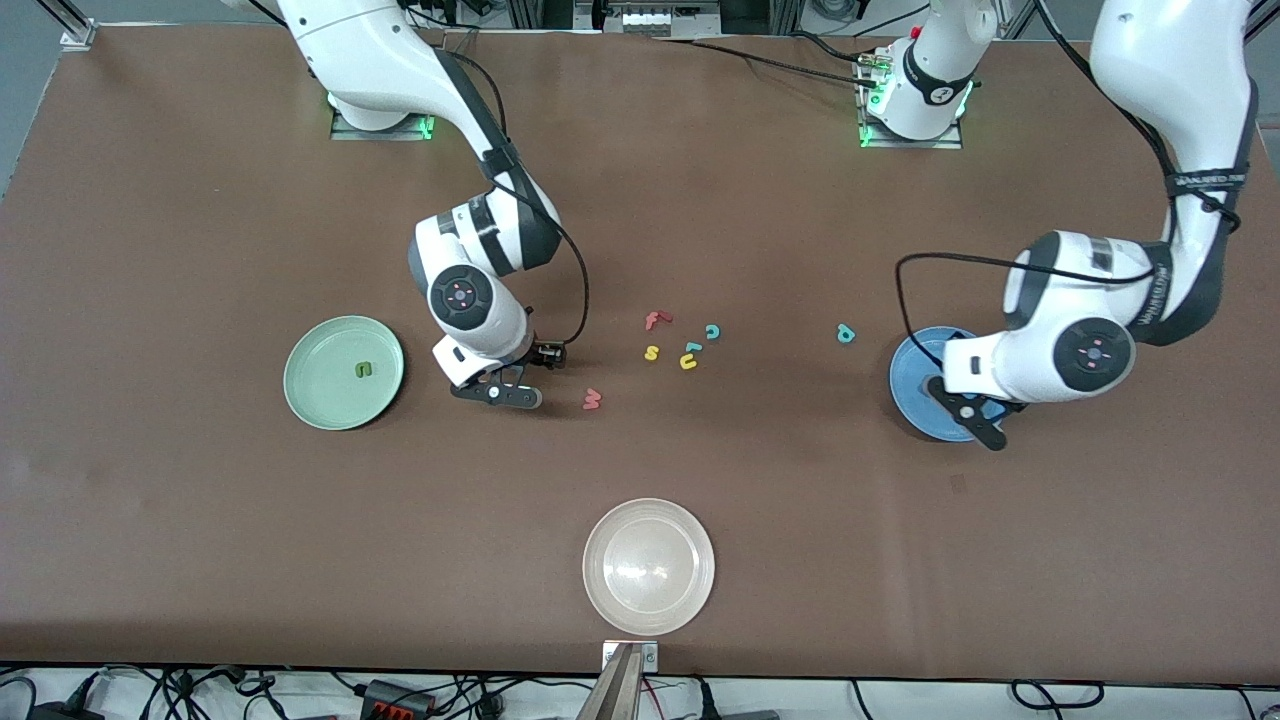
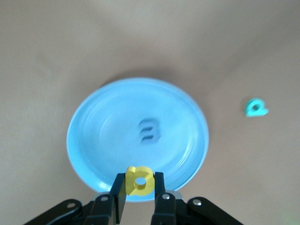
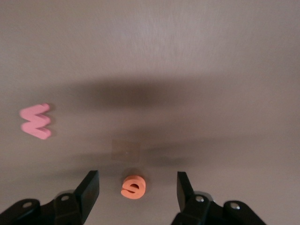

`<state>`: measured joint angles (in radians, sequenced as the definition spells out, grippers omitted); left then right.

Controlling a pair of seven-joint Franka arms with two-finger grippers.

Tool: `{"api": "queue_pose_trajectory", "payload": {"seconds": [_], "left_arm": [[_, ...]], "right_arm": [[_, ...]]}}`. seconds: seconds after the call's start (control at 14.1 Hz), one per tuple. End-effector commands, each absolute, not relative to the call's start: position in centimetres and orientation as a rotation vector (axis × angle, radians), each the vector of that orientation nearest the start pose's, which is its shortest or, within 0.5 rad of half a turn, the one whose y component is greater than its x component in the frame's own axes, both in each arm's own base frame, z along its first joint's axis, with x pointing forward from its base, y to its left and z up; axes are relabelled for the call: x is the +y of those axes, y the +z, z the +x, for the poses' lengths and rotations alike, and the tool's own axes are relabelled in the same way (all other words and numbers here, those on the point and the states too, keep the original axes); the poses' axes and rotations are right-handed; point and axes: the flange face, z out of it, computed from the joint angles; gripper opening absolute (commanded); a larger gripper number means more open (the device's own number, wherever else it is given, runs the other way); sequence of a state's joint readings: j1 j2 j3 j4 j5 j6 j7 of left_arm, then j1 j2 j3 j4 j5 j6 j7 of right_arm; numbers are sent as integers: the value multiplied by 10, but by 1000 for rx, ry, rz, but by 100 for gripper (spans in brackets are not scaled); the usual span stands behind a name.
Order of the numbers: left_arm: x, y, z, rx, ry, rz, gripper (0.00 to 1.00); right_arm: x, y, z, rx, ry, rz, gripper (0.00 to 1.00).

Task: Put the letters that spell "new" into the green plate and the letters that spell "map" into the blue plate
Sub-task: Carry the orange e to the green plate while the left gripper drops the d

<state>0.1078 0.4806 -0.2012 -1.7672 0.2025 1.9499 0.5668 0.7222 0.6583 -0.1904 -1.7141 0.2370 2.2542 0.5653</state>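
My left gripper [image 2: 139, 183] is shut on the yellow a [image 2: 140, 180] and hangs over the rim of the blue plate [image 2: 93, 126]. The blue m [image 2: 149, 130] lies in the middle of that plate. The teal p [image 1: 846, 333] lies on the table beside the blue plate [image 1: 915, 385], toward the right arm's end. My right gripper [image 3: 138, 178] is open and low over the table, its fingers on either side of the orange e [image 3: 133, 187]. The salmon w [image 3: 36, 121] lies close by [image 1: 592, 399]. The olive n [image 1: 364, 369] rests in the green plate [image 1: 320, 395].
A red f [image 1: 655, 320], a yellow s [image 1: 651, 352], a yellow u [image 1: 688, 361] and a teal c [image 1: 712, 331] lie clustered mid-table. A cream plate [image 1: 648, 610] stands near the table edge closest to the front camera.
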Motion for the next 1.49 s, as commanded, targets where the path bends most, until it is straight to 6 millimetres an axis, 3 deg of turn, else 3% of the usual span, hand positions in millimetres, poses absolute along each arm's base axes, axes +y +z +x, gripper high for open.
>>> {"api": "queue_pose_trajectory", "payload": {"seconds": [0.0,0.28,0.43,0.78,0.92,1.06,1.14,1.28,1.42], "left_arm": [[-41,248,617,1164,527,-2862,99],[-50,250,616,1143,525,-2879,100],[-59,247,611,1074,538,-2901,100],[-143,247,587,730,535,-2995,100],[-170,243,576,590,542,-3004,100],[-180,242,572,533,544,-3006,100],[-190,238,565,561,555,-2994,100],[-187,227,555,560,594,-2985,100],[-201,212,535,521,539,-3015,100]], "right_arm": [[368,187,549,346,211,-3133,68],[369,175,536,378,246,-3150,66],[369,174,535,377,245,-3151,60],[367,173,534,370,260,-3155,19],[362,173,537,375,265,-3155,12],[360,192,544,379,232,-3139,10],[351,208,552,391,210,-3133,10],[295,239,582,449,207,-3157,10],[227,253,607,384,233,-3208,10]]}}
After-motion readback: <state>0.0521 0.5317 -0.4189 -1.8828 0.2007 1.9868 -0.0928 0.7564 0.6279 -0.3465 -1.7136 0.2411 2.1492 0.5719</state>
